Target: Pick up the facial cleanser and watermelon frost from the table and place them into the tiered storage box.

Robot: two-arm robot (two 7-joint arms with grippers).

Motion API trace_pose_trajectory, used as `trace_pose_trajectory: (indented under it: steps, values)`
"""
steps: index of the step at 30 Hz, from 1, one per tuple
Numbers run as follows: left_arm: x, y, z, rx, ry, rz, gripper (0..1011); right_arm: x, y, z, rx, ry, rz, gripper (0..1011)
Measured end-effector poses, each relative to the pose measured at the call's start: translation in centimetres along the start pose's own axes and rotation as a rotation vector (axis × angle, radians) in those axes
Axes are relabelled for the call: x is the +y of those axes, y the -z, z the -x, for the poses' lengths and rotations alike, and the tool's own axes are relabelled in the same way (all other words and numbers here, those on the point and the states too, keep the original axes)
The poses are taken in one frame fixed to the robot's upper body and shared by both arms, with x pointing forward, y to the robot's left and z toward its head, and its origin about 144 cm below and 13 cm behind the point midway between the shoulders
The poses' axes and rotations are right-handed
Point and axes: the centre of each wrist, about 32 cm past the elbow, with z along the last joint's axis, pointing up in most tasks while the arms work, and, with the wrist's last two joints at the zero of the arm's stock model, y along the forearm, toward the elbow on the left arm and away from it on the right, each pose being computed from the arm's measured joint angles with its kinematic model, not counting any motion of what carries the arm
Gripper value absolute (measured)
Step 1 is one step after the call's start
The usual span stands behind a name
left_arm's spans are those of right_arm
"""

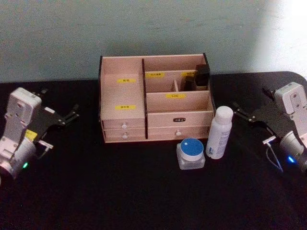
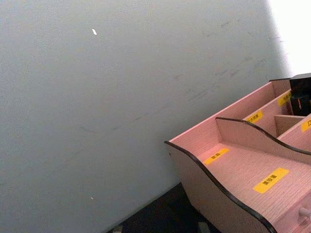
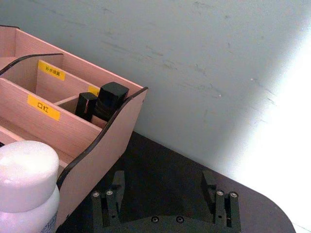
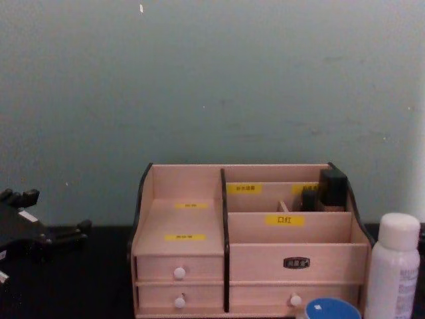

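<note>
Black table (image 1: 96, 191) bears tiered storage box (image 1: 122, 69) before pale grey-green wall (image 1: 144, 28).

Chest view's edge crops the blue-lidded jar (image 4: 332, 310); plaque (image 4: 297, 263) lettering seems illegible.

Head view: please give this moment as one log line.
left tool open, left of pale wooden tiered storage box | right tool open, right side | white plastic bottle, blue-lidded clear jar: on black table, untouched

Plain grey-green wall (image 4: 212, 80), faintly scuffed and scratched, with a small white fleck (image 4: 141, 8) high up, behind a black table (image 1: 120, 191) rounded at its far right corner, and bright light (image 1: 285, 33) washing over the wall's right side.
</note>
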Motion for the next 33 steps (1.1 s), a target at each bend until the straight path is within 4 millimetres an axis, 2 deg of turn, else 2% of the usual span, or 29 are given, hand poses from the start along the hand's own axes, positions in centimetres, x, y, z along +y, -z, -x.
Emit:
trace_pose_trajectory:
  steps: [33]
  values:
    - [0.0,0.0,0.0,0.0,0.0,0.0,1001,0.0,0.0,0.0,0.0,0.0,0.0,1002]
